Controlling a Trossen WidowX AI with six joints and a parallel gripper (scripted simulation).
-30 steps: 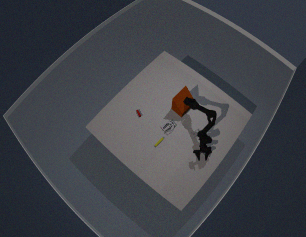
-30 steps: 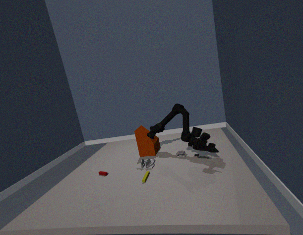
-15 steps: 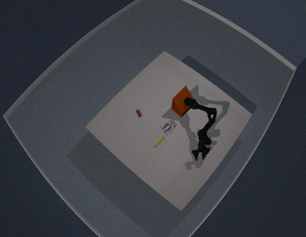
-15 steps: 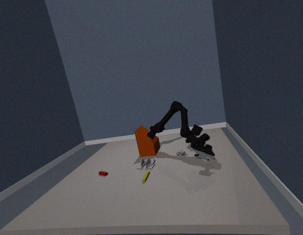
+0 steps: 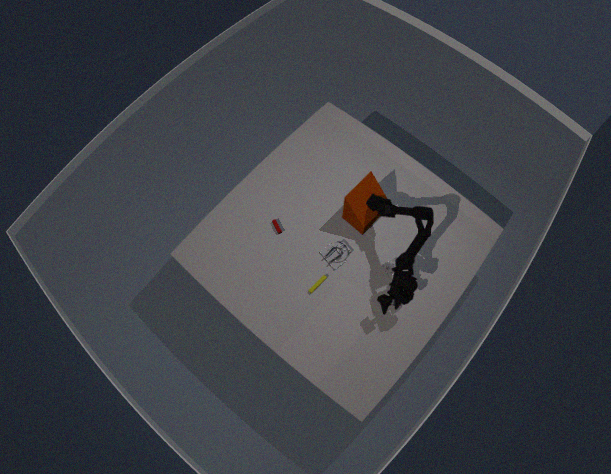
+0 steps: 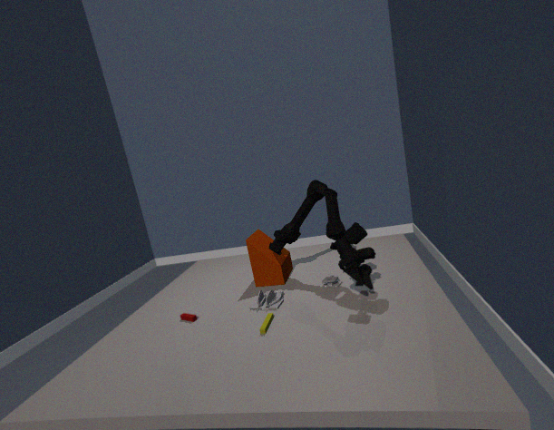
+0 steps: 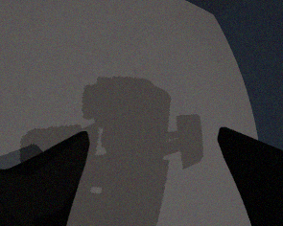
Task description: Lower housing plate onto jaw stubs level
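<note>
On the pale, flat table, I count one grey wire-like assembly, one red block and one yellow bar. My black two-fingered tool is released, well apart from the assembly. I can't tell which part is the housing plate.
</note>
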